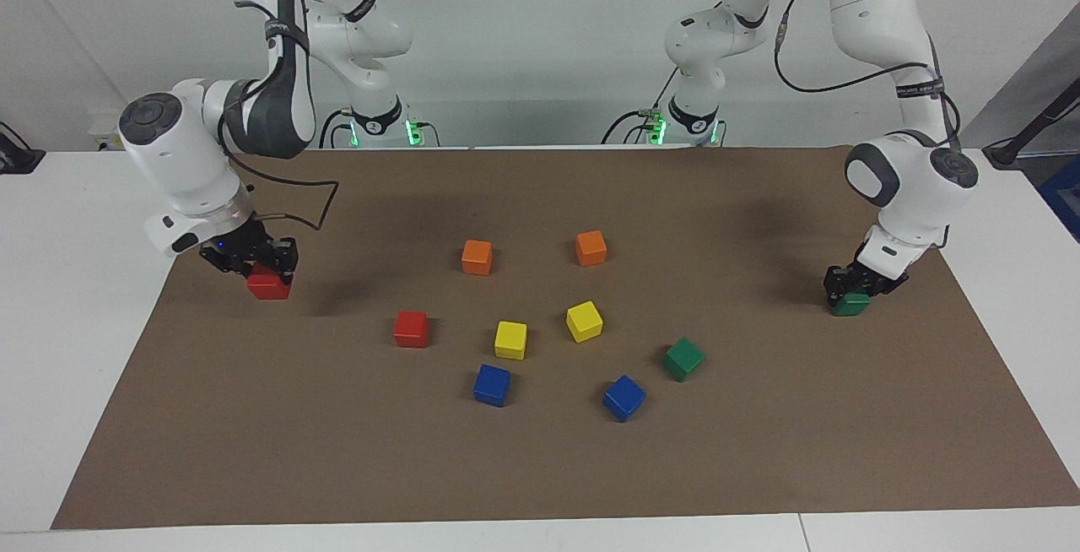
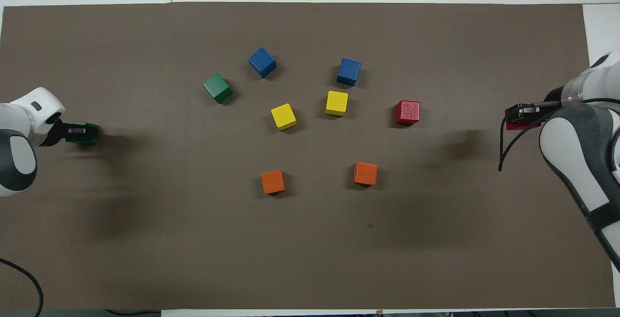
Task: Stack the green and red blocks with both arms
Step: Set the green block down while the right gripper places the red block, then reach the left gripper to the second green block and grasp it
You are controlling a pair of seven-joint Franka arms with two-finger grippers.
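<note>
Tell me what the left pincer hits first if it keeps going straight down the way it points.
The left pincer points down at the mat and already sits around a green block near the left arm's end. Straight on, it would press that block into the brown mat; whether the block already rests there is unclear.

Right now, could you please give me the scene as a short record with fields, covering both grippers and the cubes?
left gripper: at the left arm's end of the mat, fingers around a green cube
right gripper: at the right arm's end, fingers around a red cube
free green cube: on the mat, beside a blue cube
free red cube: on the mat, unstacked
other cubes: two orange, two yellow, two blue, all single
stacks: none yet
</note>
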